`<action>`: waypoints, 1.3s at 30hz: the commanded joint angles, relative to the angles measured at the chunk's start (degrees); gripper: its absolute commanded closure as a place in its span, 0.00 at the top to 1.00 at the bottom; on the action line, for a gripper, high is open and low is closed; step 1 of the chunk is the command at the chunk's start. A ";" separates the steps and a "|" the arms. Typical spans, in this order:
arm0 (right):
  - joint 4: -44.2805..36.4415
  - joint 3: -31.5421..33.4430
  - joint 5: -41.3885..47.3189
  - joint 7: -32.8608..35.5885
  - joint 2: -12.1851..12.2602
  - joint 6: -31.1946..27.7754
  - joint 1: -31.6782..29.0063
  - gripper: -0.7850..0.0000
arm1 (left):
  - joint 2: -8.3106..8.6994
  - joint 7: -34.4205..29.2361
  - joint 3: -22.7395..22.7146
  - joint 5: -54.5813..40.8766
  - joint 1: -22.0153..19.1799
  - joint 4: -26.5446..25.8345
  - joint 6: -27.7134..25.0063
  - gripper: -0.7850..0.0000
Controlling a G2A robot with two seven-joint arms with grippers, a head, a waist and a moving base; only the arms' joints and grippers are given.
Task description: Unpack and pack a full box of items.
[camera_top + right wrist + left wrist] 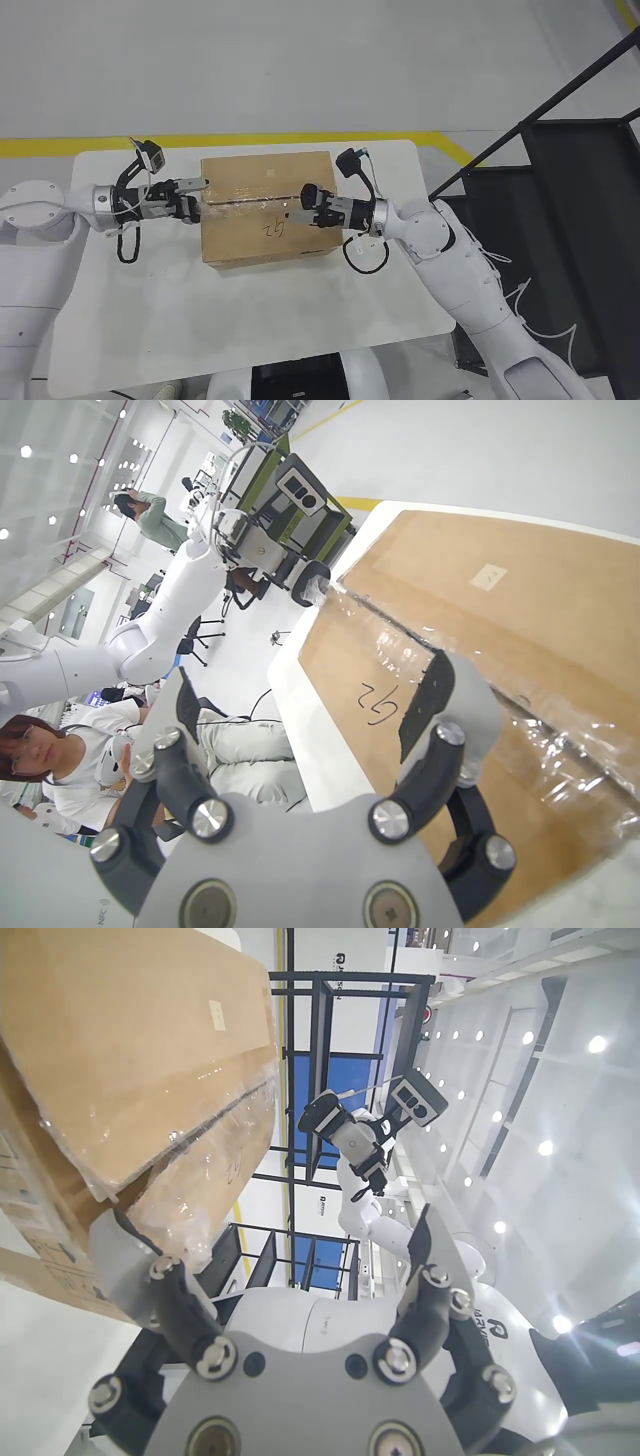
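1. Two arms flank one closed cardboard box (265, 180) that sits mid-way across the white table (150, 300), toward its far edge.
2. Left gripper (198, 197) is at the box's left end, level with the top seam. In my left wrist view the gripper (267, 1218) is spread wide, holding nothing. One finger (107, 1233) lies right at the end face of the box (125, 1053) under the flap corner; I cannot tell whether it touches.
3. Clear tape (250, 200) runs along the seam between the two shut flaps. It is wrinkled, and loose at the left end (215, 1123).
4. Handwritten mark (272, 229) is on the near flap, beside the seam.
5. Right gripper (300, 207) is over the box top, right of centre. In my right wrist view the gripper (310, 672) is also spread apart and empty. One finger (450, 700) is above the taped seam (395, 635); contact not discernible.
6. Dark metal rack (570, 200) stands off the table's right side.
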 commanded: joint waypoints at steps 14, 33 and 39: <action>0.97 -0.96 -0.91 -1.04 0.30 0.33 0.19 1.00 | -0.44 -0.16 2.65 1.32 -1.35 1.51 0.41 1.00; 1.15 -1.11 -0.95 -1.71 0.79 0.46 0.35 1.00 | -0.50 0.36 4.72 5.91 -3.02 1.94 3.44 0.35; 1.30 -1.23 -0.89 -1.73 0.91 0.54 0.58 1.00 | -0.28 -0.57 5.34 8.43 -3.63 2.29 6.49 0.29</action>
